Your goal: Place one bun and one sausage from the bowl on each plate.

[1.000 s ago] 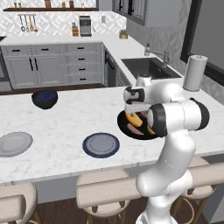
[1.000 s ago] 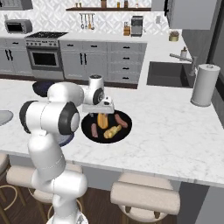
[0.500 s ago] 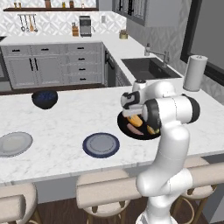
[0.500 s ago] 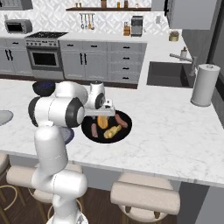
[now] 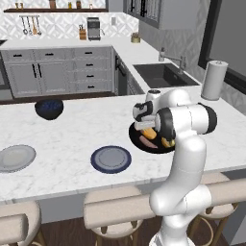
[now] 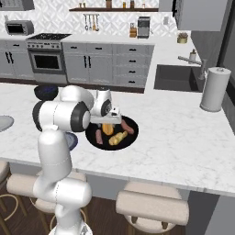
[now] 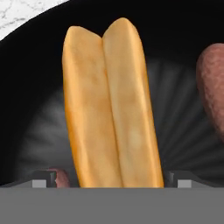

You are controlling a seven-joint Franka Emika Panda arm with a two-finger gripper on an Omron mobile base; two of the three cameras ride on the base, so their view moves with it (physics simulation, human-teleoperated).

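Pincer (image 6: pixel 106 120) spread wide right above the black bowl (image 6: pixel 111 133), holding nothing, tips either side of a bun (image 7: pixel 111 105). Could easily clip the sausage (image 7: pixel 213 87) beside that bun or nudge it sideways if closing off-centre. Blue plate (image 5: pixel 111 159) near the bowl, grey plate (image 5: pixel 16 157) well beyond it, both bare. Small dark blue bowl (image 5: pixel 49 108) and paper towel roll (image 5: pixel 213 79) elsewhere on the desk (image 5: pixel 72 129), nothing blocking.

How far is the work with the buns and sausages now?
Done: nothing yet; the dark blue plate and the light grey plate hold no food. In hand: the open gripper hangs over the black bowl, a bun between its fingertips, not gripped. Left: a bun and a sausage for each plate.
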